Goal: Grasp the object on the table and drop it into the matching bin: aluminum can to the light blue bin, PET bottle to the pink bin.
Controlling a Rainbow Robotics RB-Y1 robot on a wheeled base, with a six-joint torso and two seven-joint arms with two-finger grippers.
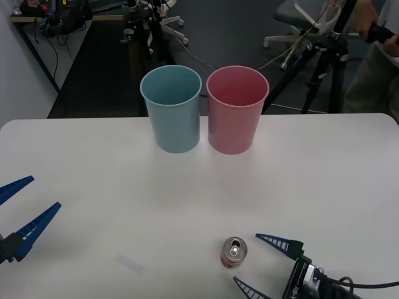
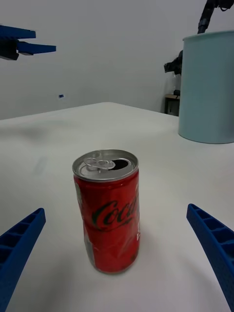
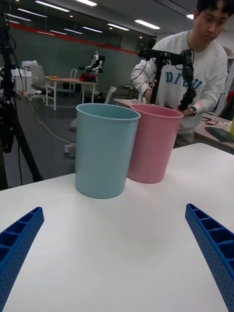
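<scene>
While the can [image 1: 234, 251] stands upright on the table [image 1: 324, 180] near its front edge, the right gripper [image 1: 262, 263] sits just beside it with its 2 blue fingers spread wide and nothing between them. From the right wrist camera the can [image 2: 108, 210] is red with a silver top and pull tab, its side slightly dented, and it stands ahead of the spread fingers [image 2: 214, 248], apart from both. At the far side of the table the blue bin [image 1: 171, 107] and the pink bin [image 1: 237, 108] stand side by side, well apart from the can. Over the table's left edge the left gripper [image 1: 22, 210] hovers, fingers wide apart and holding nothing.
</scene>
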